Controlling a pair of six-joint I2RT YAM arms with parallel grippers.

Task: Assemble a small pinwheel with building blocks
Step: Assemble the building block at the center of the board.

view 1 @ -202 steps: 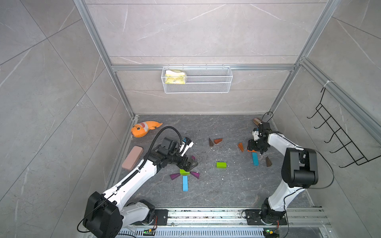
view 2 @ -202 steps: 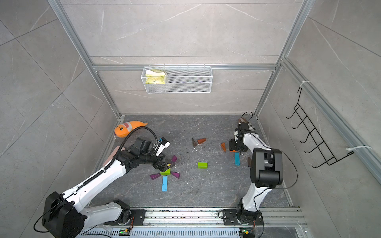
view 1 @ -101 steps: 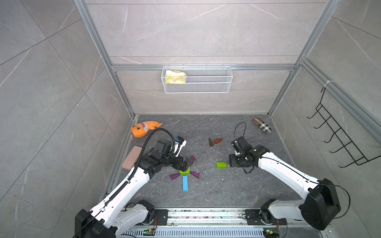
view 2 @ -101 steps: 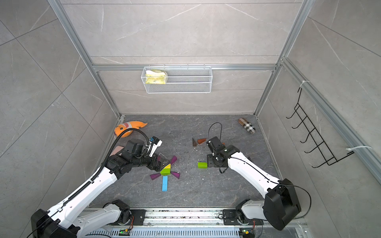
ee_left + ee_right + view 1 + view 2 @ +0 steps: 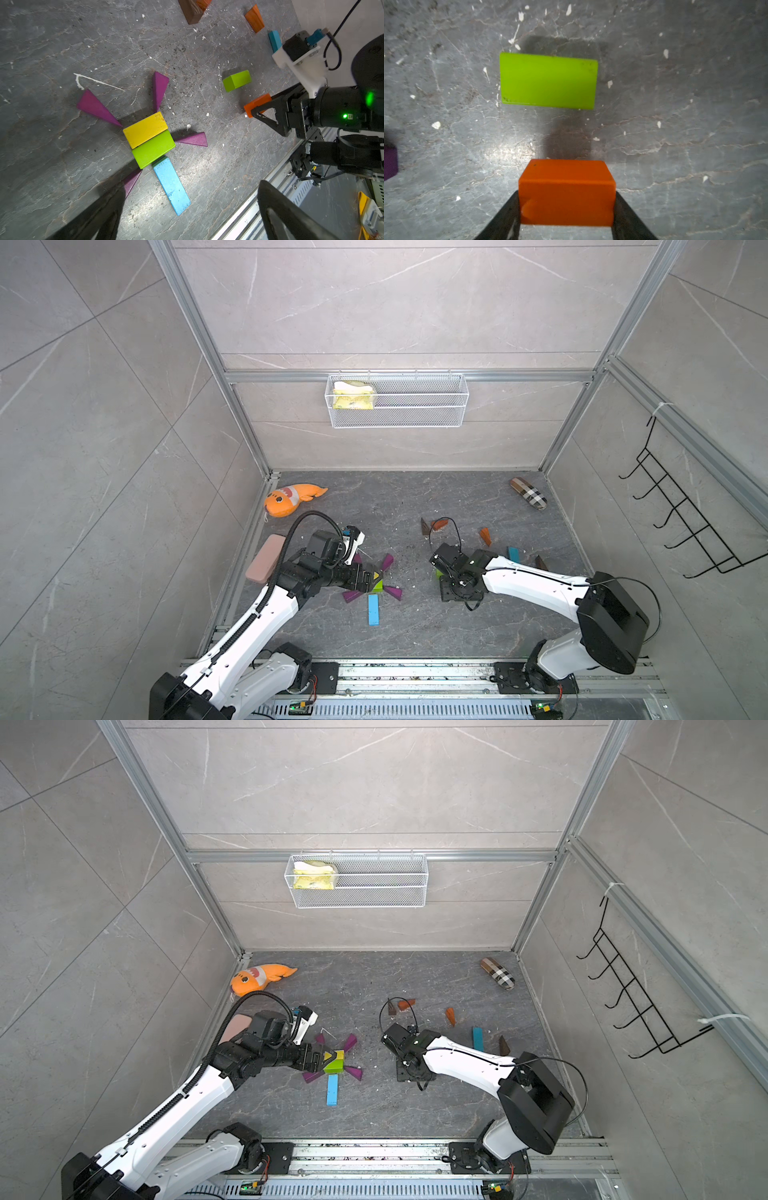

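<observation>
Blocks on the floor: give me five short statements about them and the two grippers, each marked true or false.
1. The right gripper holds an orange brick between its fingers. True.
2. The left gripper is shut on the yellow brick. False: it is open and holds nothing.
3. The yellow brick and a green brick lie side by side, touching. True.
4. Three purple wedges lie around that pair. False: there are four.
5. A second green brick lies alone on the floor, apart from the orange brick. True.
</observation>
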